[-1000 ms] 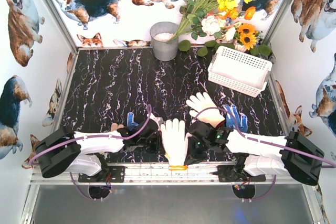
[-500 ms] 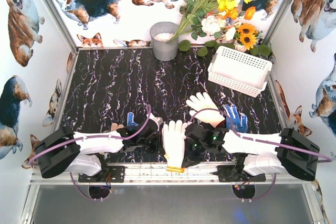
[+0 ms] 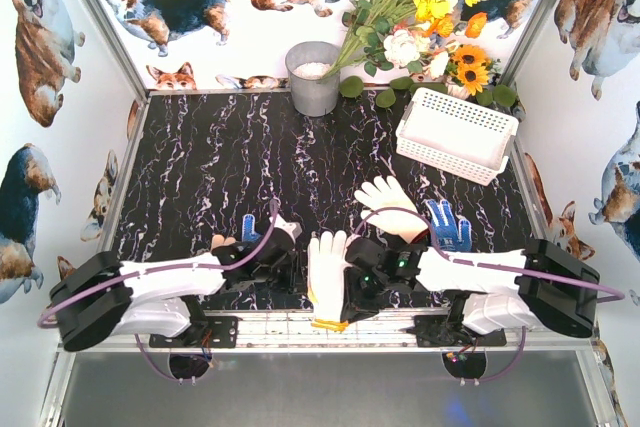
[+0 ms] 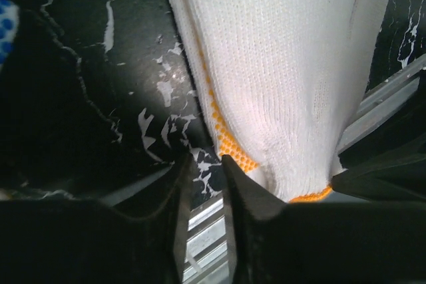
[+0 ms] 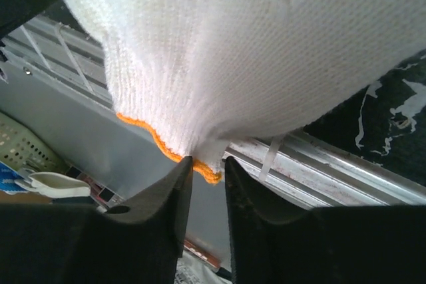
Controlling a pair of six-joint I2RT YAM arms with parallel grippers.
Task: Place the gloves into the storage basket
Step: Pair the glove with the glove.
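Note:
A white knit glove with an orange cuff (image 3: 328, 275) lies at the table's near edge, its cuff over the rail. My left gripper (image 3: 288, 259) sits just left of it, jaws slightly open and empty (image 4: 204, 164); the glove (image 4: 286, 64) lies beside its right finger. My right gripper (image 3: 354, 283) is at the cuff, its jaws a little apart (image 5: 206, 163), with the orange hem (image 5: 212, 173) loose between the tips. Another white glove (image 3: 388, 199) and a blue dotted glove (image 3: 448, 225) lie to the right. The white storage basket (image 3: 458, 133) stands at the back right.
A grey metal bucket (image 3: 314, 77) stands at the back centre beside a bunch of flowers (image 3: 420, 7). A blue dotted glove (image 3: 250, 229) pokes out behind the left gripper. The metal rail (image 3: 330, 325) runs along the near edge.
Both grippers' jaws have parted slightly. The right arm has shifted left and the white glove has slid a little toward the near edge. The left arm's elbow has swung outward.

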